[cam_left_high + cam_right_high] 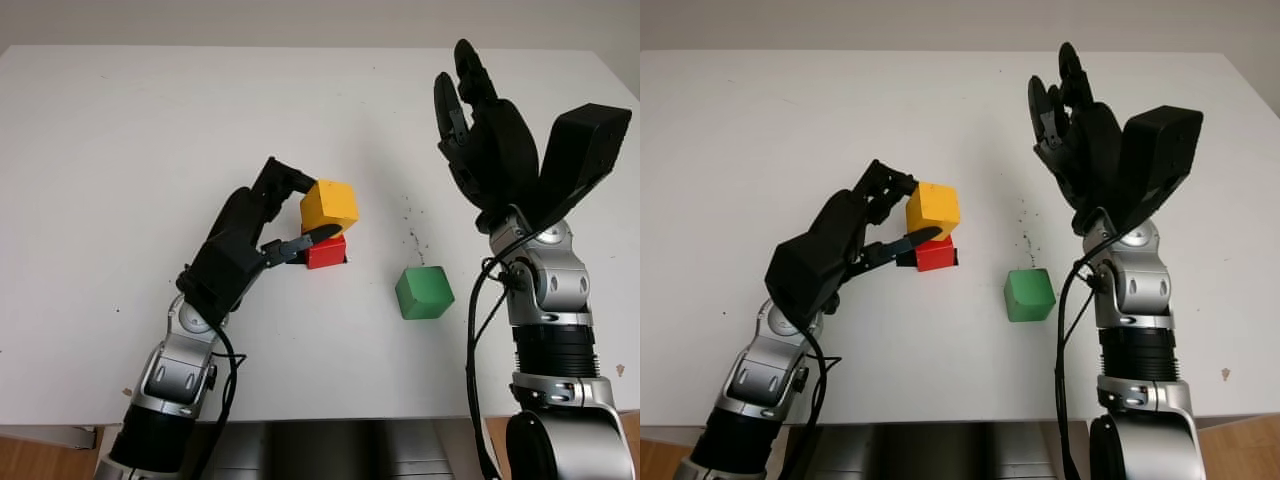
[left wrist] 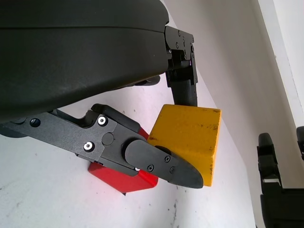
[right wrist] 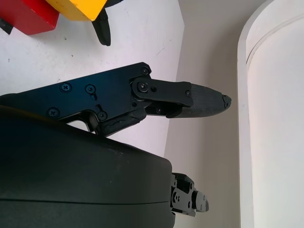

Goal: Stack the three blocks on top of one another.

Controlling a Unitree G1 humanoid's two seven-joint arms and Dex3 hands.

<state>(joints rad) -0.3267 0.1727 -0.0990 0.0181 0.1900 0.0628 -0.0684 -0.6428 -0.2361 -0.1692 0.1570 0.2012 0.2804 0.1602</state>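
Left hand [image 1: 270, 235], near the table's centre, pinched the yellow block [image 1: 329, 205] between its fingers, holding it on top of the red block [image 1: 326, 251], tilted and overhanging toward 1 o'clock. Whether the yellow block already rested fully on the red one could not be told. Green block [image 1: 424, 292] sat alone on the white table [image 1: 120, 150], at 4 o'clock from the pair. Right hand [image 1: 480, 130] was raised above the table at 1 o'clock from the green block, holding nothing. Judged progress: the second tier was being placed; the green block remained to be stacked.
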